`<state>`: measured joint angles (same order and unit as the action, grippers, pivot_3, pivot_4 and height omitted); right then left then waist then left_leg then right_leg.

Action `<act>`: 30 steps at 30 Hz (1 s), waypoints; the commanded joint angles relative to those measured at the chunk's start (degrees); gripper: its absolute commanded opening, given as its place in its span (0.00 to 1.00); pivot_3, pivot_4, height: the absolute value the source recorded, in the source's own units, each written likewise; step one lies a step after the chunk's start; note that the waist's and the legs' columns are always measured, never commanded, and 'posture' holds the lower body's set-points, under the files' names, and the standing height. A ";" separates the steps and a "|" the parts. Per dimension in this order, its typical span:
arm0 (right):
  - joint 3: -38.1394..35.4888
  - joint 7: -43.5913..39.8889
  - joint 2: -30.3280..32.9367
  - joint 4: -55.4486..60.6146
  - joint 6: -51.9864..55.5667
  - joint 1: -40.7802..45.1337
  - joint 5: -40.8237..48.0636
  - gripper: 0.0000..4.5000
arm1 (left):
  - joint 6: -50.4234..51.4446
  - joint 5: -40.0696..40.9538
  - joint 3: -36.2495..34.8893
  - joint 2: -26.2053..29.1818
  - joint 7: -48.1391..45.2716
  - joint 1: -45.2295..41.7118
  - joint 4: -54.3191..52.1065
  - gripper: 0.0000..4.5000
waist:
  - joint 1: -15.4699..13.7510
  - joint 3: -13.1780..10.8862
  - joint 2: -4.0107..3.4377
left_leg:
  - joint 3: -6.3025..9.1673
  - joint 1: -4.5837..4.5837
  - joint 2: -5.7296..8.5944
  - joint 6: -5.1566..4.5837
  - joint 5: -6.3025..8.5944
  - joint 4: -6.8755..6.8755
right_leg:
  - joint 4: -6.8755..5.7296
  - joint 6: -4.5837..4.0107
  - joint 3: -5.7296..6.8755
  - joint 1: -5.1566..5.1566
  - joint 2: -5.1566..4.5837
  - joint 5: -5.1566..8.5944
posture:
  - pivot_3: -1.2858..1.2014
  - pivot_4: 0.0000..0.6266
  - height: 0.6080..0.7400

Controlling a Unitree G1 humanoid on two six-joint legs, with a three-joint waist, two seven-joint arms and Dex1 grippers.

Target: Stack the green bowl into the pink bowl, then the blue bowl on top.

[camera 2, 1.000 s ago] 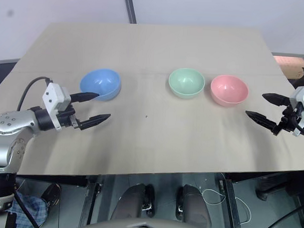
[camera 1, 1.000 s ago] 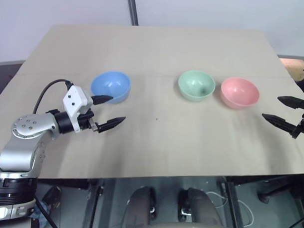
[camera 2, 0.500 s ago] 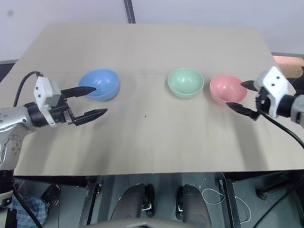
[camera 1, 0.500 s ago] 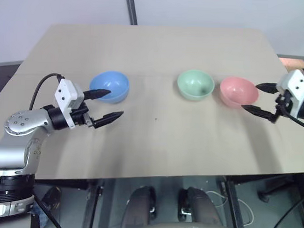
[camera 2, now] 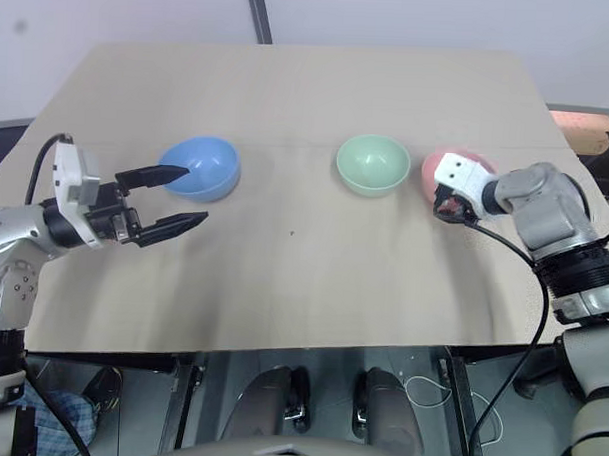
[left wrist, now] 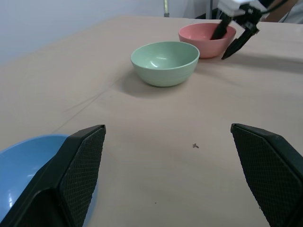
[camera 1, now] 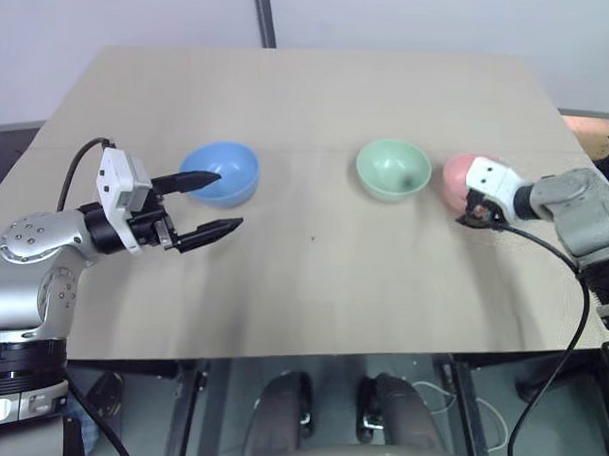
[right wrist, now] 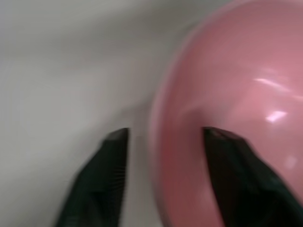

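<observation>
Beige desk (camera 1: 312,288): pink bowl (left wrist: 204,34) rim straddled by right end effector (left wrist: 235,31), left end effector (camera 1: 205,205) spread; bowl may be tipped.

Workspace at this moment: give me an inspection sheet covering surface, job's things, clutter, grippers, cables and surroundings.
Surface: tan table, one small dark speck near its middle.
Job's things: blue bowl, green bowl and pink bowl stand apart in a row, none stacked.
Clutter: nothing seen.
Grippers: left gripper open, beside the blue bowl and holding nothing; right gripper straddles the pink bowl's rim, one finger inside, one outside, not yet pressed together.
Cables: black cable loops over the left arm; another black cable hangs from the right arm past the table's edge.
Surroundings: pale wall and a dark vertical post behind the table.
</observation>
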<state>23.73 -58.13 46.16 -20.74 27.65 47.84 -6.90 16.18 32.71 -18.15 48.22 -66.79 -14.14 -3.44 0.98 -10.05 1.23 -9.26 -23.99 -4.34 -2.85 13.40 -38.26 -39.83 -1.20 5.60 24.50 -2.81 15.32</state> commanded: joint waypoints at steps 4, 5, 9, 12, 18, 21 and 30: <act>0.63 -2.37 -1.21 0.39 -2.67 2.29 -3.72 0.01 | -1.61 0.10 -1.90 0.77 -0.26 1.28 -0.57 1.00 | 0.26 0.06 0.08 | -0.05 0.07 -0.04 0.00 0.00 -0.01 | -0.01 0.01 -0.03 -0.04 0.01 0.00 | 0.52 0.24 1.00; 0.29 -2.53 -1.44 0.94 -2.25 2.21 -3.80 0.01 | -1.71 0.11 -1.96 0.81 -0.28 1.45 -0.56 1.00 | 0.25 0.05 0.07 | -0.03 0.09 -0.04 0.00 0.00 -0.01 | -0.01 0.01 -0.01 -0.06 0.01 0.00 | 0.52 0.24 1.00; -0.73 -5.13 -0.30 5.62 -1.02 1.59 -3.96 0.01 | -1.92 0.14 -2.13 1.01 -0.50 1.89 -0.41 1.00 | 0.19 0.04 0.06 | -0.04 0.08 -0.04 0.00 0.00 -0.03 | -0.04 0.00 -0.02 -0.04 0.00 -0.01 | 0.52 0.24 1.00; -2.33 -7.93 2.40 14.65 2.72 0.21 -3.27 0.01 | -1.98 0.16 -2.42 1.26 -0.70 2.20 -0.34 1.00 | 0.12 0.00 -0.01 | -0.03 0.06 -0.05 0.00 0.00 -0.02 | -0.04 0.00 -0.03 -0.02 0.00 -0.01 | 0.52 0.24 1.00; -3.33 -13.85 7.17 41.38 14.16 -0.82 -0.82 0.01 | -2.52 -0.45 -2.12 1.54 -1.36 2.35 0.52 1.00 | 0.09 -0.04 -0.07 | -0.05 -0.06 -0.07 0.01 0.01 0.01 | -0.05 -0.01 -0.04 0.17 0.01 -0.01 | 0.52 0.24 1.00; -2.64 -13.72 4.25 51.05 18.95 -0.68 2.33 0.01 | -2.89 -1.00 -1.05 1.13 -1.88 1.21 1.69 1.00 | 0.08 -0.03 -0.06 | -0.05 -0.05 -0.09 0.02 0.01 0.00 | -0.04 0.00 -0.02 0.16 0.03 0.00 | 0.52 0.24 1.00; 10.81 -5.96 -5.93 54.67 7.43 -3.05 -4.56 0.01 | -3.66 -2.56 3.22 1.55 -5.52 -4.66 6.83 1.00 | -0.14 0.02 0.04 | 0.00 -0.14 -0.03 0.00 0.01 -0.10 | -0.06 0.04 0.04 0.16 0.01 0.01 | 0.52 0.24 1.00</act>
<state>33.39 -66.39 41.07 34.31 37.13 44.67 -8.60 13.70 30.48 -14.96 48.51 -71.27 -17.59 3.20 0.83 -10.03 1.27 -9.25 -24.14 -4.37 -2.85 13.40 -38.37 -39.90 -1.18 5.65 24.66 -2.80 15.32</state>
